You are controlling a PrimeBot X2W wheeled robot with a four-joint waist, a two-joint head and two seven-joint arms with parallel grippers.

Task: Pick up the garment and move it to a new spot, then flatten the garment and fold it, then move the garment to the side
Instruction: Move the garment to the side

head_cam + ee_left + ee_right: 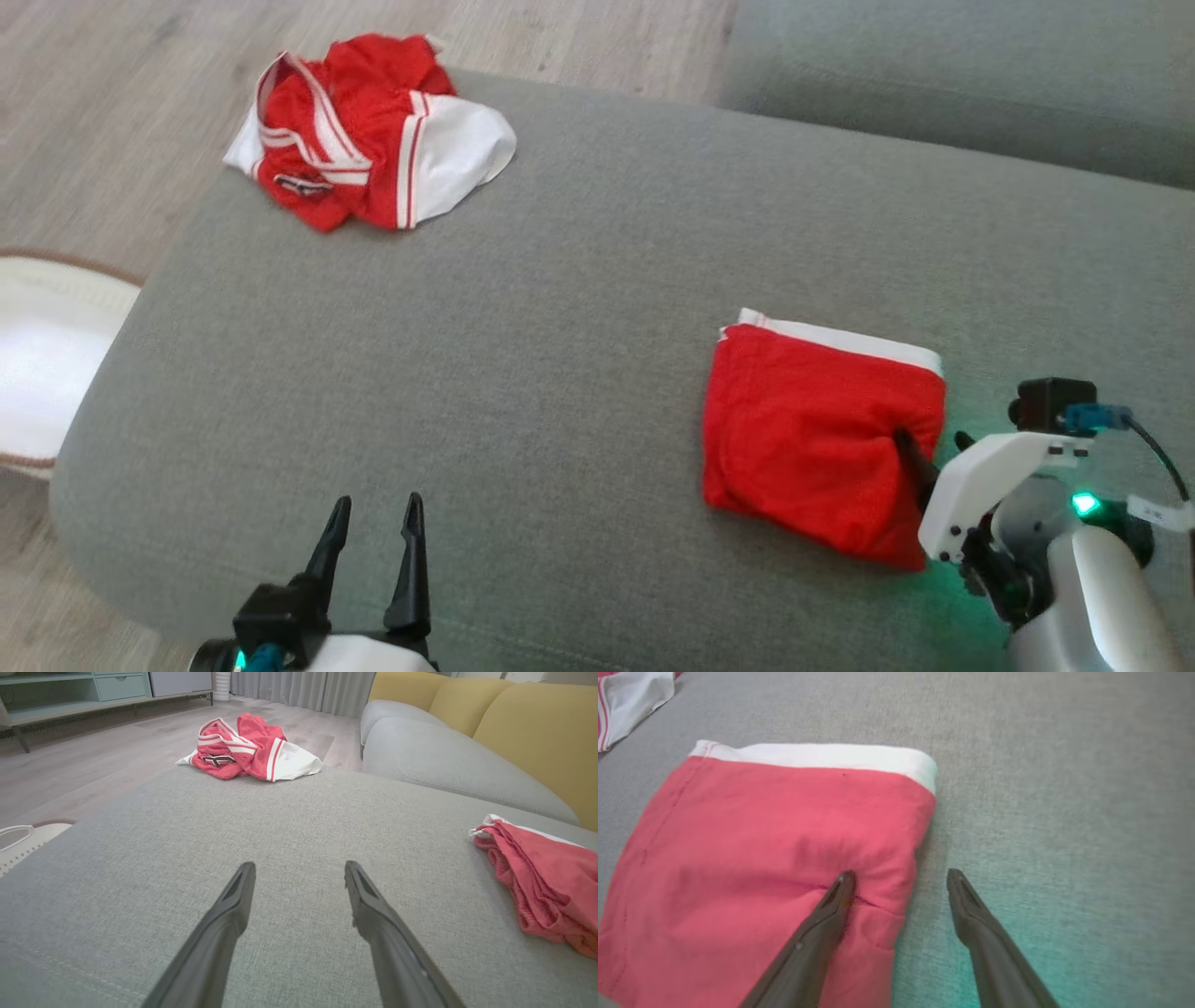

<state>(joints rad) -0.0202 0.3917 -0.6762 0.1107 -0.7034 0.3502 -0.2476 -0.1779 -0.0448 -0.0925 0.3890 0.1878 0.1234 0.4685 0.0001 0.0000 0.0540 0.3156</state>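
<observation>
A folded red garment (822, 429) with a white band along its far edge lies on the grey couch seat (579, 308) at the right; it appears as a red square (761, 858) in the right wrist view and at the right edge (546, 882) in the left wrist view. My right gripper (932, 441) is open at the garment's right edge, one finger pressing into the red cloth and the other beside it on the cushion (899, 877). My left gripper (378, 509) stands open over bare cushion at the front left (299, 870), holding nothing.
A crumpled red and white garment (364, 131) lies at the cushion's far left corner (247, 749). A white basket (47, 364) sits on the wooden floor at the left. Another grey cushion (962, 84) and yellow backrests (514, 723) lie at the far right.
</observation>
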